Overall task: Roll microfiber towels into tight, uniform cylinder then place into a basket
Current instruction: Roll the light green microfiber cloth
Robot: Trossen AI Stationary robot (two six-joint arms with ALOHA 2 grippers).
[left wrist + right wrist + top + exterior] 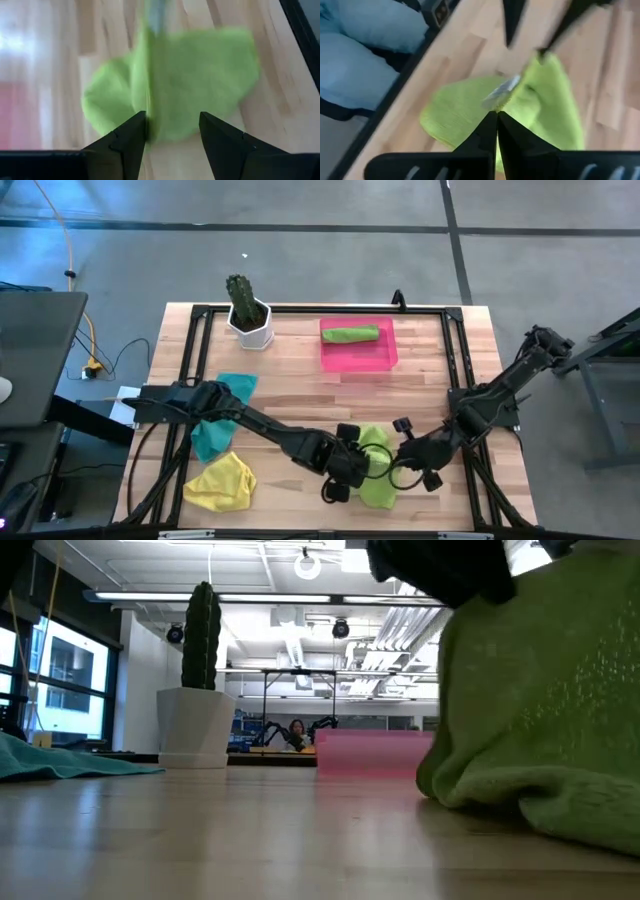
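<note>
A lime green towel point(378, 488) lies near the table's front edge, right of centre, and is pulled up into a ridge point(146, 75). My right gripper point(496, 116) is shut at that ridge, by a grey label point(502, 92). My left gripper point(172, 120) stands open over the same towel point(200, 80), with the ridge beside one finger. In the high view the two grippers point(360, 463) point(395, 460) meet over the towel. A rolled green towel point(350, 334) lies in the pink basket point(385, 358). A teal towel point(215, 430) and a yellow towel point(222, 482) lie flat at the left. My right gripper pinches a raised fold of the lime green towel point(506, 102) at its fingertips, close to the grey label, coming down at a slant. The fold stands up as a ridge while the towel's lower part point(560, 810) rests on the table. My left gripper has the ridge against one finger point(135, 131); I cannot tell whether it touches.
A white pot with a cactus point(248, 315) stands at the far left, beside the basket. A dark frame point(455, 360) runs along the table's edges. Bare wood point(330, 400) lies between the basket and the grippers.
</note>
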